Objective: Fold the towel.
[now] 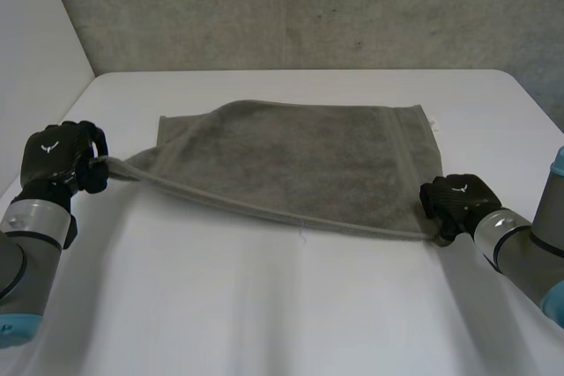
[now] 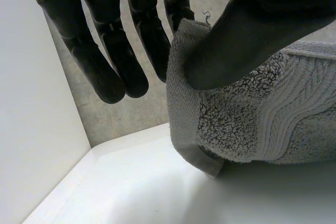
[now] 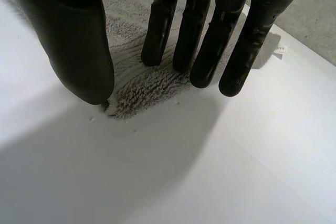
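- The towel (image 1: 300, 160) lies spread in the middle of the white table (image 1: 264, 305), in 1 layer as far as I can see. Its small label (image 1: 433, 125) is at the far right corner.
- The left hand (image 1: 62, 160) is at the near left corner. In the left wrist view its thumb (image 2: 252, 30) presses this corner of the towel (image 2: 247, 124) against 1 finger, so it is a pinch. The other fingers hang straight beside it and hold nothing.
- This corner is lifted off the table and drawn outward, so the near edge runs almost straight toward the right hand (image 1: 458, 204). I judge this is done to take out the slack for a clean fold.
- The right hand is at the near right corner. In its wrist view the fingers (image 3: 199, 35) are straight and a little spread over the towel (image 3: 136, 90), which lies flat here. The thumb (image 3: 79, 40) stands at the very edge of the corner (touching or just beside, I cannot tell). No cloth is gripped between them.
- My judgement: the fold is not yet begun. The right hand must first close on its corner, and then the 2 corners can go together to the far edge.
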Available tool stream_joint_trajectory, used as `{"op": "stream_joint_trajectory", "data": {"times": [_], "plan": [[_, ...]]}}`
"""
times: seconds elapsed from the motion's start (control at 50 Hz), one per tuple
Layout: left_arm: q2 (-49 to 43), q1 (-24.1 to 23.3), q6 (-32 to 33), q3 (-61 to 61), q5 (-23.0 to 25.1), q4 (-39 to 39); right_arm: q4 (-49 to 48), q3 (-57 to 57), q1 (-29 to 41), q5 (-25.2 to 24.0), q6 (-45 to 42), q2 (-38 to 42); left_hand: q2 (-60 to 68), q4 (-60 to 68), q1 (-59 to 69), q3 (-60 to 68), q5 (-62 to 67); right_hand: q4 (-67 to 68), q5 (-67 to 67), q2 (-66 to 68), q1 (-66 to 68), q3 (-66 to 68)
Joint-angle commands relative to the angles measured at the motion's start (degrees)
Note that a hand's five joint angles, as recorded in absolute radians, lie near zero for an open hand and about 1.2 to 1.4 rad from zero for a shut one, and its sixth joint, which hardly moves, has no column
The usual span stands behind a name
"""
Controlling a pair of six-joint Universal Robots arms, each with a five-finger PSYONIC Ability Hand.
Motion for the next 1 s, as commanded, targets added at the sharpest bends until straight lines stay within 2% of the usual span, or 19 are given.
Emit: {"op": "stream_joint_trajectory", "data": {"times": [0.02, 0.14, 0.22, 0.24, 0.26, 0.38, 0.48, 0.52, 0.6, 0.64, 0.68, 0.76, 0.84, 0.88, 0.9, 0.92, 0.94, 1.0], "plan": [[0.0, 0.0, 0.0, 0.0, 0.1, 0.0, 0.0, 0.2, -0.1, 0.1, 0.1, 0.0, -5.2, 1.0, -0.6, -8.6, -13.7, 0.1, -0.1, 0.2, 0.2, -0.1], [0.0, 0.0, 0.0, 0.0, 0.0, 0.0, -0.1, 0.3, 0.0, -0.4, 0.1, 0.0, -5.2, 1.0, -0.6, -8.6, -13.7, 1.2, 1.1, 1.4, 1.4, 1.1], [0.0, -0.1, 0.0, 0.0, 0.1, 0.0, -0.1, 0.2, -0.2, -0.7, 0.1, 0.0, -5.2, 1.0, -0.6, -8.6, -13.7, 9.0, 8.8, 9.1, 9.1, 8.8], [0.0, -0.1, 0.0, 0.0, 0.1, 0.0, -0.1, 0.1, -0.3, -0.7, 0.1, 0.0, -5.2, 1.0, -0.6, -8.6, -13.7, 16.6, 16.5, 16.8, 16.8, 16.5], [0.0, -0.1, 0.0, 0.0, 0.0, 0.1, -0.2, 0.0, -0.3, -0.8, 0.2, 0.0, -5.2, 1.0, -0.6, -8.6, -13.7, 33.4, 33.2, 33.5, 33.5, 33.2], [0.1, -0.1, 0.0, 0.0, 0.0, -0.1, -1.1, -0.2, -0.4, -0.8, 0.8, -1.4, -5.2, 1.0, -0.6, -8.6, -13.7, 34.6, 34.5, 34.8, 34.8, 34.5], [2.1, 0.0, -0.2, 0.0, -0.1, -0.6, -1.5, -0.7, -2.1, -1.8, 7.5, -10.9, -5.2, 1.0, -0.6, -8.6, -13.7, 34.6, 34.5, 34.8, 34.8, 34.5], [3.1, -0.1, -0.3, 0.0, -0.1, -0.6, -1.3, -0.7, -2.4, -2.8, 9.3, -12.3, -5.2, 1.0, -0.6, -8.6, -13.7, 34.6, 34.5, 34.8, 34.8, 34.5], [6.2, -0.9, -0.9, -0.3, -0.2, -1.3, -0.9, -0.7, -2.3, -4.3, 10.9, -15.8, -5.2, 1.0, -0.6, -8.6, -13.7, 34.6, 34.5, 34.8, 34.8, 34.5], [7.3, -1.5, -0.9, -0.6, -0.2, -1.6, -1.5, 0.1, -2.4, -5.2, 11.1, -21.4, -5.2, 1.0, -0.6, -8.6, -13.7, 34.6, 34.5, 34.8, 34.8, 34.5], [7.9, -2.0, -0.9, -0.9, -0.2, -1.6, -1.5, 0.4, -2.3, -5.4, 11.4, -22.6, -5.2, 1.0, -0.6, -8.6, -13.7, 34.6, 34.5, 34.8, 34.8, 34.5], [8.5, -3.0, -0.8, -1.6, -0.2, -1.7, -0.5, 0.8, -2.0, -6.1, 11.2, -21.3, -5.2, 1.0, -0.6, -8.6, -13.7, 34.6, 34.5, 34.8, 34.8, 34.5], [7.9, -3.2, -0.5, -1.7, -0.1, -1.6, -0.4, 1.4, -1.6, -6.3, 8.4, -12.9, -5.2, 1.0, -0.6, -8.6, -13.7, 34.6, 34.5, 34.8, 34.8, 34.5], [7.5, -3.2, -0.5, -1.7, 0.0, -1.6, -0.3, 1.2, -1.6, -5.7, 6.1, -10.4, -5.2, 1.0, -0.6, -8.6, -13.7, 30.7, 30.5, 30.8, 30.8, 30.5], [7.5, -3.2, -0.5, -1.7, 0.0, -1.6, -0.4, 1.0, -1.7, -5.3, 3.4, -8.3, -5.2, 1.0, -0.6, -8.6, -13.7, 6.5, 6.4, 6.7, 6.7, 6.4], [7.3, -3.1, -0.5, -1.7, 0.0, -1.5, -0.4, 1.0, -1.7, -5.3, 3.4, -8.3, -5.2, 1.0, -0.6, -8.6, -13.7, 6.3, 6.1, 6.5, 6.4, 6.1], [7.3, -3.1, -0.5, -1.7, 0.0, -1.5, -0.4, 0.9, -1.8, -4.8, 1.2, -6.8, -5.2, 1.0, -0.6, -8.6, -13.7, -10.5, -10.7, -10.4, -10.4, -10.7], [6.3, -3.1, -0.3, -1.7, 0.0, -1.4, -0.4, 0.8, -1.9, -3.5, -1.5, -5.2, -5.2, 1.0, -0.6, -8.6, -13.7, -13.4, -13.5, -13.2, -13.3, -13.6]]}}
